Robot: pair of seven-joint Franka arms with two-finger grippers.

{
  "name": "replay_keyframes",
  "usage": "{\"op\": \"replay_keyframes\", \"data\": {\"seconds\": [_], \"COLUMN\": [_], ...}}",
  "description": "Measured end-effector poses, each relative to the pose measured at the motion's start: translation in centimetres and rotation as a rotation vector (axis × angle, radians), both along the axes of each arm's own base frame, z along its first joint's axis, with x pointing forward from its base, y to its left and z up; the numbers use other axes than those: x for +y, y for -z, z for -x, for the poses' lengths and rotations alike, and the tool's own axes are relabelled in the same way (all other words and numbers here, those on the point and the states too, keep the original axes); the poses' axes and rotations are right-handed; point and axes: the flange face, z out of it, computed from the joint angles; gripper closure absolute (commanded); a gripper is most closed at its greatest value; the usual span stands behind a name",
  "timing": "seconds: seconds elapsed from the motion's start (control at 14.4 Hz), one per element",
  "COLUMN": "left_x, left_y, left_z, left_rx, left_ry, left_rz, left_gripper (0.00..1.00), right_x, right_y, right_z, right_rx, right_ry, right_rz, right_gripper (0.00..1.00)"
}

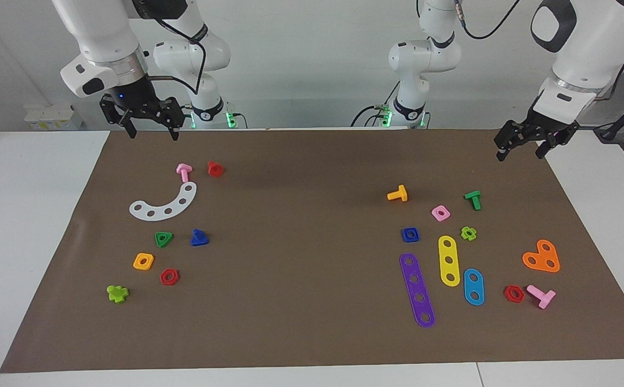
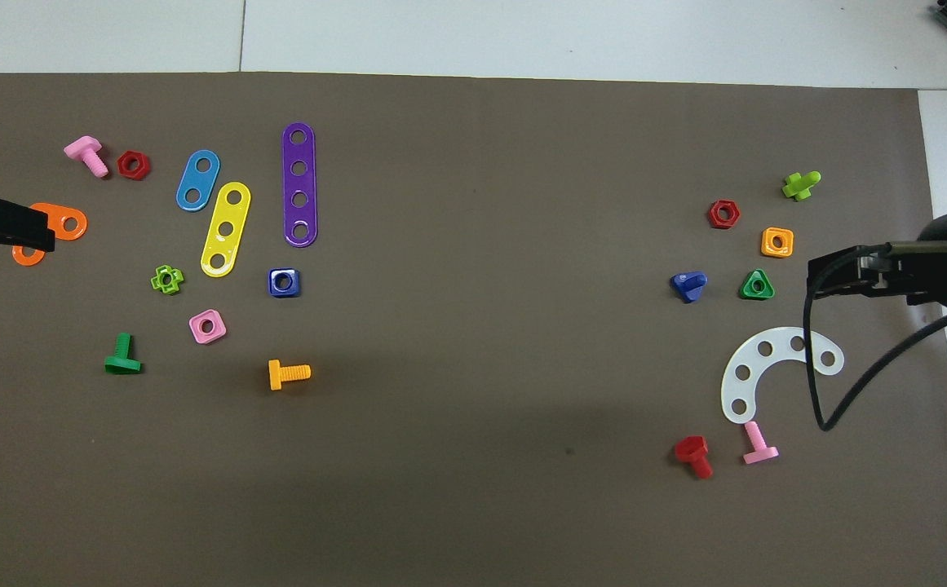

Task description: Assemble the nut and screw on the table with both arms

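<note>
1. Toward the left arm's end of the bench (image 1: 32, 215), on the brown mat (image 1: 301, 301): nut (image 1: 410, 234), dark blue square, flat, hole up. Touches nothing; just nearer to the robots than the purple strip (image 1: 417, 290), beside the yellow strip (image 1: 449, 260).
2. Toward the right arm's end, well apart from the nut: screw (image 1: 199, 238), dark blue, beside the green triangular nut (image 1: 163, 238), farther from the robots than the white curved plate (image 1: 164, 203). Seems to rest on its head with the shaft tipped up; exact axis hard to read.
3. Key relation: one part on each arm's side, so likely one pick each, then a meet over mid-mat.
4. left tool (image 1: 524, 145): raised over the mat at its own end, fingers apart, holding nothing. Closer to the nut than the other tool is.
5. right tool (image 1: 150, 126): raised over the mat edge at its own end, fingers apart, holding nothing. Closer to the screw.
6. Nothing grasped yet; assembly not begun.
7. Counts, nuts: one dark blue, one pink square (image 1: 440, 213), one orange square (image 1: 143, 261), two red hex, one green triangular, one lime cross-shaped. Seven in all.
8. Counts, bolts: one dark blue, two pink, one red, one orange (image 1: 397, 194), one dark green, one lime. Seven in all.
9. Counts, plates: purple, yellow and blue strips, an orange heart, the white curve. Five in all.
</note>
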Motion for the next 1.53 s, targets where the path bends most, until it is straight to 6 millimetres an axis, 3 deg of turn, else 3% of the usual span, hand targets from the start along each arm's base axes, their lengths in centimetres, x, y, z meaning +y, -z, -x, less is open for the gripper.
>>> {"op": "replay_keyframes", "data": {"seconds": [0.56, 0.7, 0.84, 1.04, 1.32, 1.53], "left_x": [0.0, -0.2, -1.7, -5.0, -9.3, -11.3], "left_y": [0.2, 0.9, 2.4, 6.2, 15.2, 20.1], "left_z": [0.0, 0.0, -0.2, -1.3, -3.5, -3.0], "left_rx": [0.004, 0.007, 0.007, 0.010, -0.049, -0.060], "left_ry": [0.000, 0.003, 0.027, 0.071, 0.066, 0.045], "left_rz": [0.000, 0.003, 0.017, 0.034, 0.047, 0.052], "left_gripper": [0.00, 0.00, 0.02, 0.02, 0.03, 0.03], "right_x": [0.0, -0.1, -0.3, -0.5, -0.8, -1.2], "right_y": [0.0, 0.0, -0.1, -0.2, 0.3, 3.0], "right_z": [0.0, 0.0, 0.0, 0.0, -0.4, -1.3], "right_rx": [0.000, 0.000, -0.002, -0.009, -0.024, -0.047], "right_ry": [0.000, 0.002, 0.005, 0.009, 0.018, 0.027], "right_rz": [0.000, 0.000, 0.000, -0.001, -0.014, -0.026], "right_gripper": [0.00, 0.00, 0.00, 0.01, 0.04, 0.04]}}
